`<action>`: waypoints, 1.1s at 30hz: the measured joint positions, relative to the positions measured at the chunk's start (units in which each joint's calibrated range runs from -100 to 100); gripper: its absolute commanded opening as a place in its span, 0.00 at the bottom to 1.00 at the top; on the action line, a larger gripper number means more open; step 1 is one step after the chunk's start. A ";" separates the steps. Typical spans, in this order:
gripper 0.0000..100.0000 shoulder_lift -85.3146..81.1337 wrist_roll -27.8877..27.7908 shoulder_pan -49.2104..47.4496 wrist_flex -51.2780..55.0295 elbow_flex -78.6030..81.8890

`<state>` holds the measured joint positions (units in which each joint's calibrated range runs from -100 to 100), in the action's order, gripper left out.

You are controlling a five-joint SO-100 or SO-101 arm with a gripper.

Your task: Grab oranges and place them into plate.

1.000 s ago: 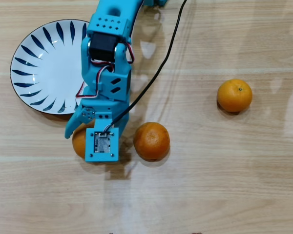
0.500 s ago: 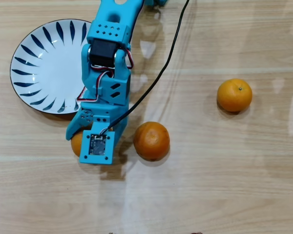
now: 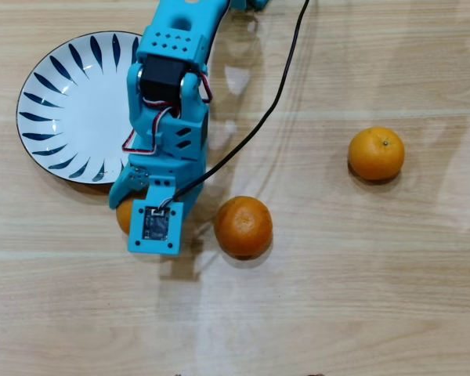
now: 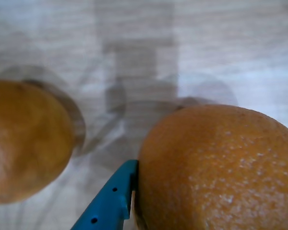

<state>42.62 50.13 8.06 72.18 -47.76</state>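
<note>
In the overhead view my blue gripper [image 3: 138, 210] sits just below the plate [image 3: 66, 106], a white dish with dark blue strokes at the upper left. It is shut on a small orange [image 3: 124, 216] that peeks out at its left side. The wrist view shows this orange [image 4: 216, 167] large at the right, pressed against one blue finger [image 4: 110, 203]; the other finger is hidden. A bigger orange [image 3: 243, 227] lies right of the gripper and appears at the left of the wrist view [image 4: 24, 141]. A third orange [image 3: 376, 153] rests far right.
The wooden table [image 3: 337, 298] carries everything. A black cable [image 3: 258, 110] runs from the arm's wrist up to the top edge. The arm's body covers part of the plate's right rim.
The gripper and the small orange in it have shifted slightly up and left, toward the plate. The other two oranges have stayed put.
</note>
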 measured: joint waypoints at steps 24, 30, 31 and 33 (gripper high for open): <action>0.32 -22.09 -7.56 12.58 17.05 -4.69; 0.32 -28.44 -10.80 20.85 15.16 13.01; 0.32 -29.20 -11.22 21.70 13.61 16.29; 0.32 -30.72 -11.79 22.79 9.56 23.02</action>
<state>11.89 38.34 30.86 81.74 -24.75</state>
